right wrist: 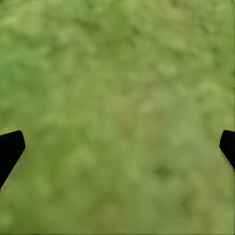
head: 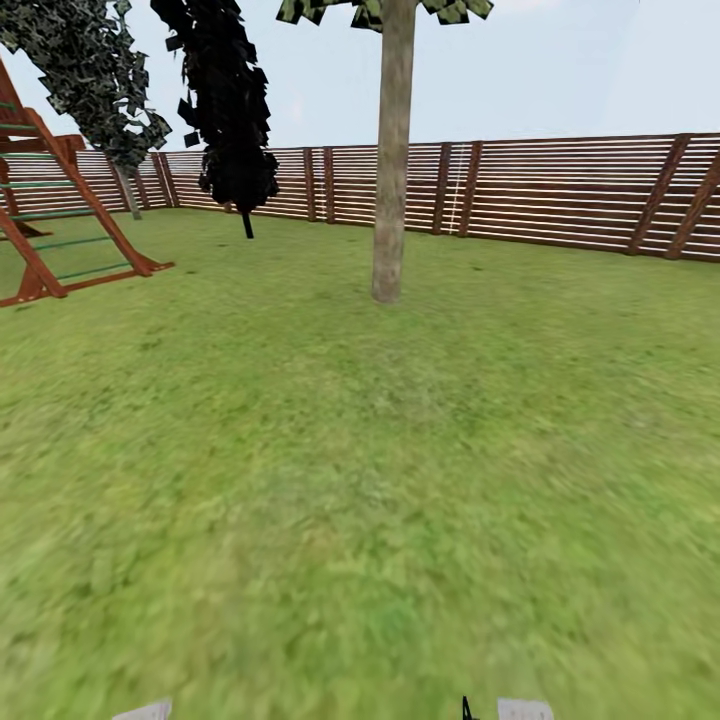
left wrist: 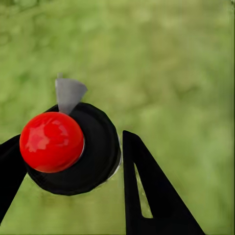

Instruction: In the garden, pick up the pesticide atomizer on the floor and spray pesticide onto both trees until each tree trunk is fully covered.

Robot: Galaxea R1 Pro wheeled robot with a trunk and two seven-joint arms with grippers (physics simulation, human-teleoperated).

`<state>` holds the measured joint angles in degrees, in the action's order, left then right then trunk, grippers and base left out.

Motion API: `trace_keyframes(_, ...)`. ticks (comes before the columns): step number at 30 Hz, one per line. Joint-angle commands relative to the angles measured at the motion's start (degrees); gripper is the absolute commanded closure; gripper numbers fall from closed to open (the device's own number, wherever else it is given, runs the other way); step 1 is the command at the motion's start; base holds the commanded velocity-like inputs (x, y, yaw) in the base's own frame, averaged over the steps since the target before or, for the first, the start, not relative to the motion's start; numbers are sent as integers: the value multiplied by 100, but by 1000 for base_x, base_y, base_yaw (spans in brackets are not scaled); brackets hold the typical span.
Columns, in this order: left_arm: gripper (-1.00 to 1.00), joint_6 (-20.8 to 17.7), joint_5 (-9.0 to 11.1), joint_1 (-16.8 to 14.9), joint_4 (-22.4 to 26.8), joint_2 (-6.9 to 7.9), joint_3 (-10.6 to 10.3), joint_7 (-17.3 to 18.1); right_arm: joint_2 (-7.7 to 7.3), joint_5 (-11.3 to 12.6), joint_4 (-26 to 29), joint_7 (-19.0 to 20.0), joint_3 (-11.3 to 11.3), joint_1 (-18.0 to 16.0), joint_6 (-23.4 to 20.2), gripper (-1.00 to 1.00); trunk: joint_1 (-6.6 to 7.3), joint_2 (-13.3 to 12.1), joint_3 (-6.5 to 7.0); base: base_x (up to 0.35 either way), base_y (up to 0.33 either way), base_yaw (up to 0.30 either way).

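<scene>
Left claw clamped round pesticide atomizer, red-capped, over lawn. Right claw spread wide, empty. Tree trunk ahead.

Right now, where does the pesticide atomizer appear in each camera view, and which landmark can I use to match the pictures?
Head view: not in this picture; lawn, a tree trunk and the fence lie ahead.
Left wrist view: the pesticide atomizer sits between the fingers of the left gripper, its red knob and black cap facing the camera.
Right wrist view: not in this picture.
Shared landmark: the green lawn, seen in all three.
</scene>
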<state>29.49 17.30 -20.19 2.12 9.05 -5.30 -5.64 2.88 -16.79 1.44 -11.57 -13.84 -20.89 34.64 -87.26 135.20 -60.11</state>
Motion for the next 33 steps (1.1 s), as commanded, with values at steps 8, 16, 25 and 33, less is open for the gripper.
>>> trace_keyframes(8, 100, 13, 19, -6, -1, 0, -51, -34, 2, -61, -4, -38, -31, -3, 8, -100, -2, 2, -5, 340, 0, 0)
trace_keyframes(16, 100, 13, 18, -5, -1, 0, -49, -34, 2, -61, -4, -38, -31, -3, 8, -100, -2, 2, -5, 340, 0, 0)
trace_keyframes(25, 100, 13, 19, -2, -1, 0, -50, -34, 2, -61, -4, -38, -31, -3, 8, -100, -2, 2, -5, 340, 0, 0)
trace_keyframes(33, 100, 13, 19, -2, -1, 1, -48, -34, 2, -61, -4, -38, -31, -3, 7, -100, -2, 2, -5, 340, 0, 0)
